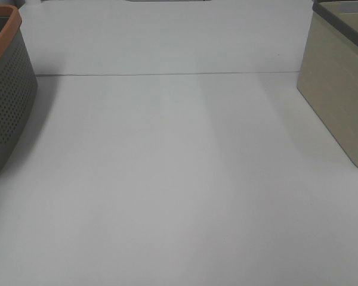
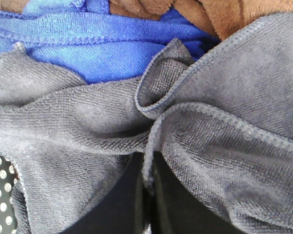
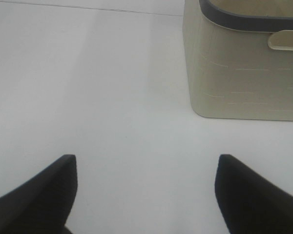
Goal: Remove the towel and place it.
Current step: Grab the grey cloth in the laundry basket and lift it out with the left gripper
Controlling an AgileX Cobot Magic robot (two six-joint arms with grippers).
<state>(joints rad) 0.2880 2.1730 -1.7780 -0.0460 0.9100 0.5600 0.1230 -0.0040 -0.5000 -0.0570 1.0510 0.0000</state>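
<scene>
The towel (image 2: 224,146) is a dark grey-navy soft cloth with hemmed edges, and it fills most of the left wrist view, crumpled on top of other cloths. My left gripper (image 2: 147,195) has its black fingers close together, pinching a fold of the towel's hem. Its white tag is not visible. My right gripper (image 3: 146,195) is open and empty above the white table (image 3: 112,97). Neither gripper shows in the exterior high view.
A bright blue cloth (image 2: 88,48) and a brown cloth (image 2: 210,12) lie under the towel. A grey perforated basket with an orange rim (image 1: 6,101) stands at the table's left. A beige bin with a dark rim (image 1: 340,89) stands at the right, ahead of my right gripper (image 3: 244,73).
</scene>
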